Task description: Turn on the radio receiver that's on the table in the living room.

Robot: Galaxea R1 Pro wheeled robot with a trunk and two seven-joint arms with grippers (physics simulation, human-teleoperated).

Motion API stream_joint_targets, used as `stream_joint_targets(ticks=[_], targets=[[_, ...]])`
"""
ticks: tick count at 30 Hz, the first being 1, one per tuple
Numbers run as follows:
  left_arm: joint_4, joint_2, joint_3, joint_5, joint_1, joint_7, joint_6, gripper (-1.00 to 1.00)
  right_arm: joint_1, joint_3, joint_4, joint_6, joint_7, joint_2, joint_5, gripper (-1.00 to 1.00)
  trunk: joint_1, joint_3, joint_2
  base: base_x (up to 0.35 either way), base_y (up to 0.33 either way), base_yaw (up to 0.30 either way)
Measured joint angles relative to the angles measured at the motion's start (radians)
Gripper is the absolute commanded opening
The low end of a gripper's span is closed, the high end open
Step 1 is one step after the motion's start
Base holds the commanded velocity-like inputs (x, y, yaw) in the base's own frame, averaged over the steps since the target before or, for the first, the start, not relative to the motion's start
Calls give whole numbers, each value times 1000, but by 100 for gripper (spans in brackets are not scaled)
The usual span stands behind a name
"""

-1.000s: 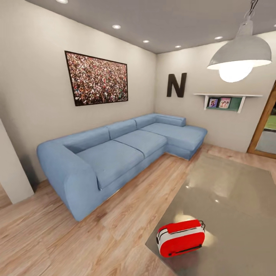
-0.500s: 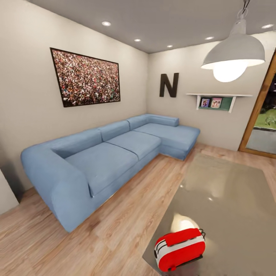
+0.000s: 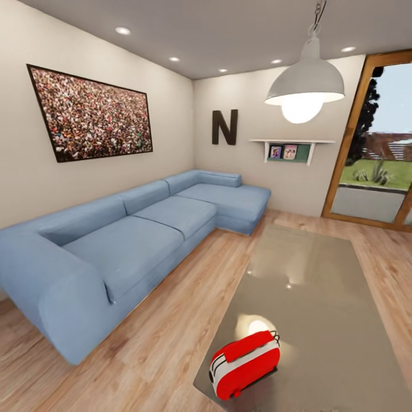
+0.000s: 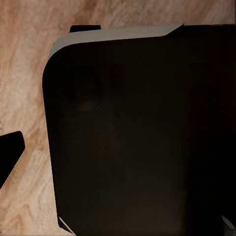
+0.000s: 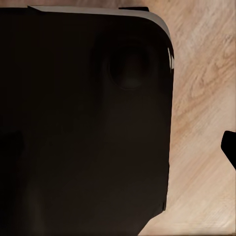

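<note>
A small bright red rounded radio receiver [image 3: 244,364] sits at the near end of a long glossy grey-brown coffee table [image 3: 320,297]. A blue sectional sofa [image 3: 131,234] stands beside it on the wood floor [image 3: 171,320]. Both end effectors are wide open.

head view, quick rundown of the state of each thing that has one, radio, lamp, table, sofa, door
radio receiver: lying tilted at the near end of the table, untouched; on or off cannot be told
pendant lamp: lit, bulb glowing
table: glossy top, bare apart from the radio
sofa: unoccupied, cushions in place
glass door: garden shows beyond it; open or shut cannot be told
</note>
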Motion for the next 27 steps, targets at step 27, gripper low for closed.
stream_joint_targets(ticks=[27], targets=[[0,0,0,-1,1,0,-1,100,0,0,0,0,0,0,0,100,0,0,0,0,0,-289]])
